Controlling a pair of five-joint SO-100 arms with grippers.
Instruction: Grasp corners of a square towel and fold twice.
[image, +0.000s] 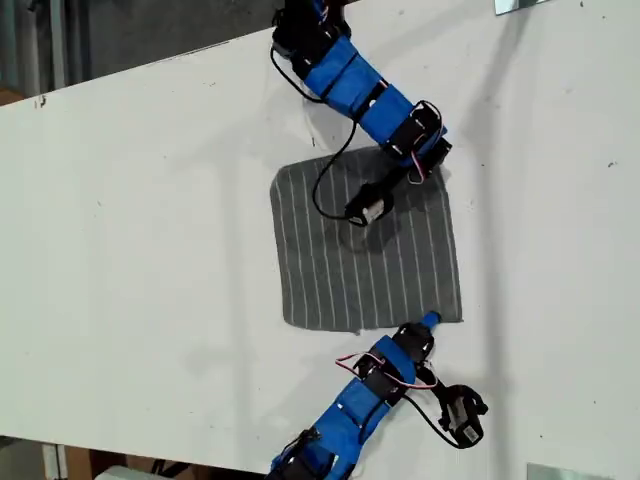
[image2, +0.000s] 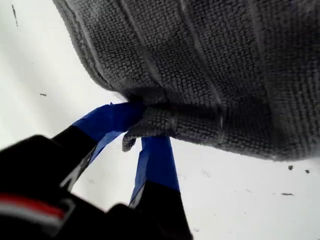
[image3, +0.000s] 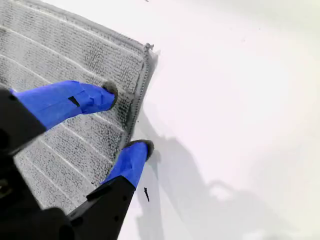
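Observation:
The grey white-striped towel (image: 360, 270) lies spread on the white table. My first gripper (image: 435, 165) comes in from the exterior view's top. It is shut on the towel's far right corner (image2: 150, 125), which is bunched between its blue fingers (image2: 112, 120). My second gripper (image: 428, 322) reaches in from the exterior view's bottom and stands open (image3: 127, 119) across the near hem. One finger (image3: 102, 95) rests on the cloth (image3: 60, 45), the other on the table beside the edge. The near right corner (image3: 146, 48) lies flat a short way off (image: 458, 318).
The first arm's wrist camera (image: 367, 208) and its black cable hang over the towel's far part. The second arm's camera (image: 463, 415) sits over bare table (image: 150, 250). The table's far edge (image: 150, 62) slants across the exterior view's top left.

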